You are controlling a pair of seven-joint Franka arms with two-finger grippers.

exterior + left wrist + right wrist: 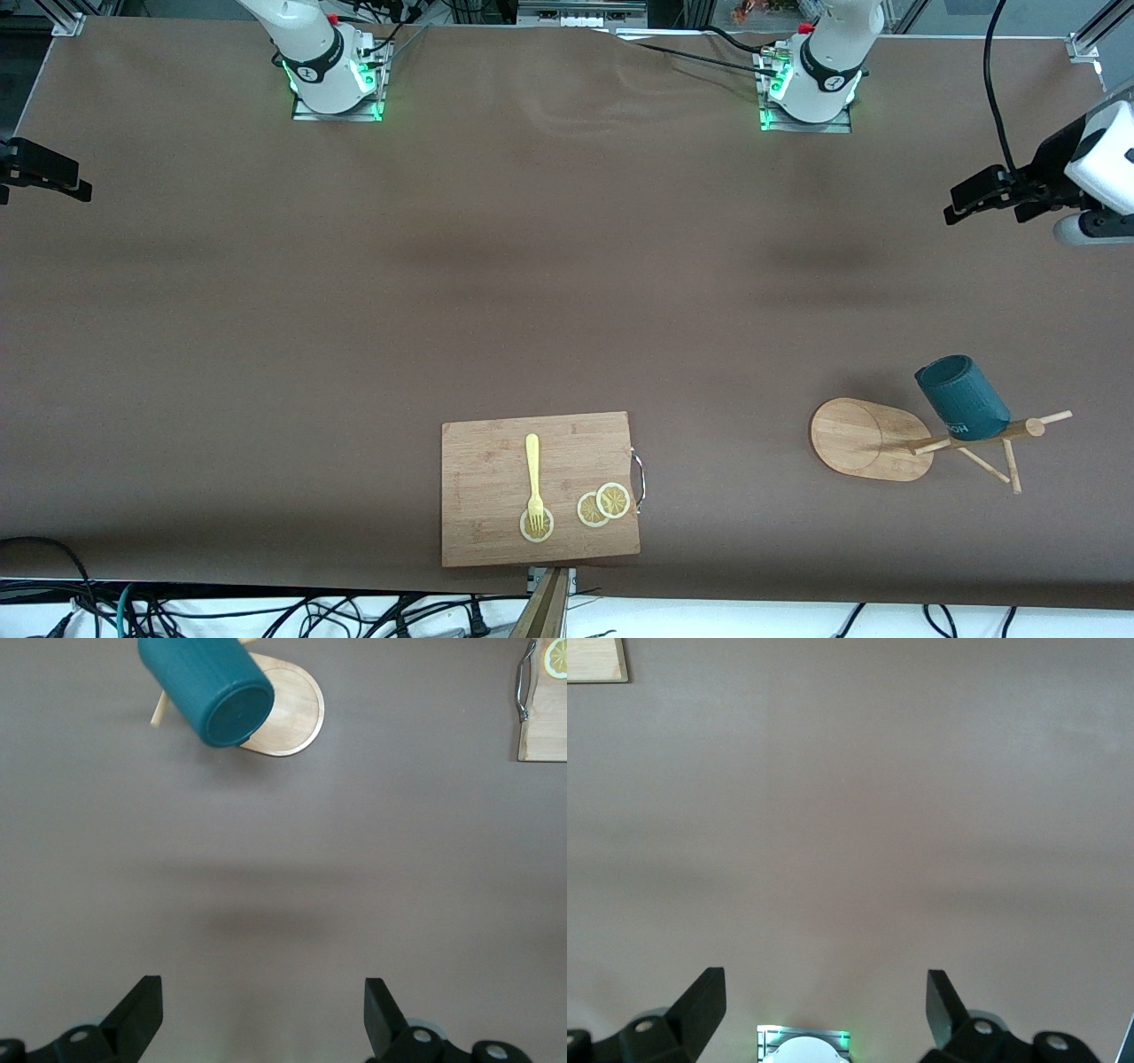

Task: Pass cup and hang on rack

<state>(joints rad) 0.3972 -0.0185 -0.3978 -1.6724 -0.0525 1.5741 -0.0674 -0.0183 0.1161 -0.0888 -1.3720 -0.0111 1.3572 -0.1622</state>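
From across the table, the rack (pixel 873 439) stands near the left arm's end, and the cup (pixel 961 398) already hangs on one of its pegs, tipped over with its bottom up. The left gripper (pixel 974 197) hangs in the air at that same end of the table, fingers spread wide and holding nothing. The right gripper (pixel 40 173) hangs at the right arm's end, also wide open and empty, and that arm just waits. A cutting board (pixel 540 487) lies close to the front camera with a yellow fork (pixel 533 483) and some lemon slices (pixel 602 505) on it. In the left wrist view, the left gripper (pixel 263 1014) is spread apart over bare table, and the cup (pixel 213 687) shows well away from it, resting on the rack (pixel 297 713). In the right wrist view, the right gripper (pixel 824 1010) is open too, with only brown table under it and a corner of the board (pixel 594 660). To me the job looks finished: the cup is hung and let go. I think all that is left is for both arms to stay clear of the rack so nothing knocks the cup off.
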